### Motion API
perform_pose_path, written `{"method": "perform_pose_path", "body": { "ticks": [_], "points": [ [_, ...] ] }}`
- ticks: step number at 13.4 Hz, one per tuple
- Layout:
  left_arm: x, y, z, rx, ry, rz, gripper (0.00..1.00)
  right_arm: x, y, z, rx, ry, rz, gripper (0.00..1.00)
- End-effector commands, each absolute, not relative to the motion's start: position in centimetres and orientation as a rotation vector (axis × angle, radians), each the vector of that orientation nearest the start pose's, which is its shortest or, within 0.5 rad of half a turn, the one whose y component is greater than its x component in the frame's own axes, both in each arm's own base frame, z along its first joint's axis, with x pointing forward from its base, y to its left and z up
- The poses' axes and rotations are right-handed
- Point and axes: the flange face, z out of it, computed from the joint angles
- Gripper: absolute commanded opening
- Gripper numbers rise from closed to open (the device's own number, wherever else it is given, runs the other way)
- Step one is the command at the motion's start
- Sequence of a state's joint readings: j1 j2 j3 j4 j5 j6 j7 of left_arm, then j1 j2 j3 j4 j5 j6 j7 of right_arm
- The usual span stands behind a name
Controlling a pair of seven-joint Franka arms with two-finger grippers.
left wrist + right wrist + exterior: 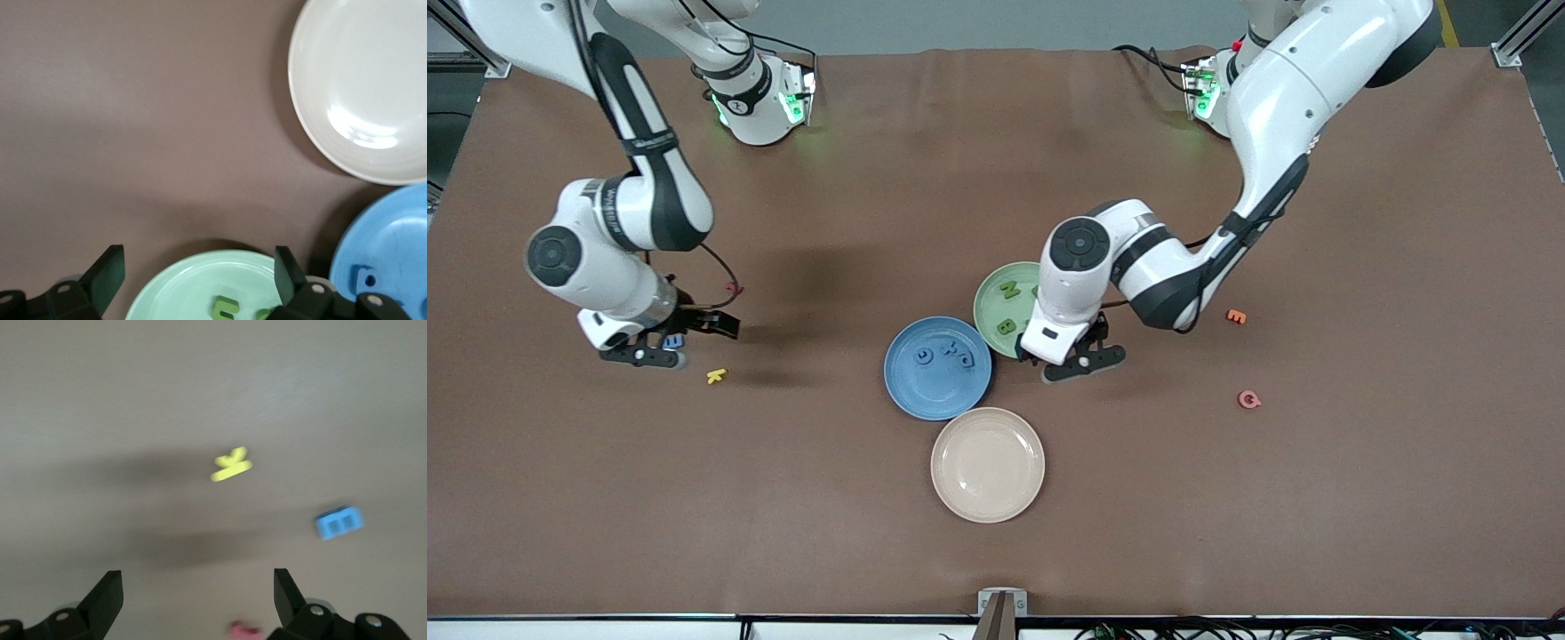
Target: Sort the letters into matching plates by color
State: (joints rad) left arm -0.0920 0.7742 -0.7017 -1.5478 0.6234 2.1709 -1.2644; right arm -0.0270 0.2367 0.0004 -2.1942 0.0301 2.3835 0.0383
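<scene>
The left gripper (1069,358) hides part of the green plate (996,300), jaws wide and empty over its rim. 3 blue letters blur together in the blue plate (936,388). The right gripper (193,603), jaws wide, hovers over brown cloth (1316,498); a blue letter (339,522) and a yellow letter (231,465) lie ahead of its jaws.

My table (1316,498) is brown; plates blue (937,368), pale green (996,298) and cream (987,464); letters yellow (716,376), orange (1236,316), pink (1249,400).
</scene>
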Motion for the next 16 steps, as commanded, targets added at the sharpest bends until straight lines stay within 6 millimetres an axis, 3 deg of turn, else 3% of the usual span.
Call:
{"method": "perform_pose_path", "body": {
  "ticks": [1,4,8,12,14,16],
  "points": [
    [56.9,-40.2,28.9,-3.141,-0.397,-0.01,0.99,54.3,-6.6,27.2,-3.122,0.01,0.008,1.0],
    [58.6,-36.7,31.2,-3.196,-0.356,0.095,0.99,54.1,-11.1,23.7,-3.128,-0.096,-0.047,1.0],
    [58.7,-30.3,34.4,-3.231,-0.217,0.148,0.99,53.8,-11.9,20.1,-3.13,-0.151,-0.068,1.0],
    [58.3,-21.7,37.9,-3.258,-0.06,0.178,0.99,53.6,-12.3,17.4,-3.133,-0.185,-0.089,0.97],
    [58.5,-15.8,39.9,-3.259,0.024,0.238,0.99,53.2,-13.1,16.6,-3.13,-0.216,-0.075,0.88],
    [58.6,-11.5,42.9,-3.252,0.033,0.239,0.99,52.9,-13.5,16.1,-3.127,-0.221,-0.059,0.81]
  ]
}}
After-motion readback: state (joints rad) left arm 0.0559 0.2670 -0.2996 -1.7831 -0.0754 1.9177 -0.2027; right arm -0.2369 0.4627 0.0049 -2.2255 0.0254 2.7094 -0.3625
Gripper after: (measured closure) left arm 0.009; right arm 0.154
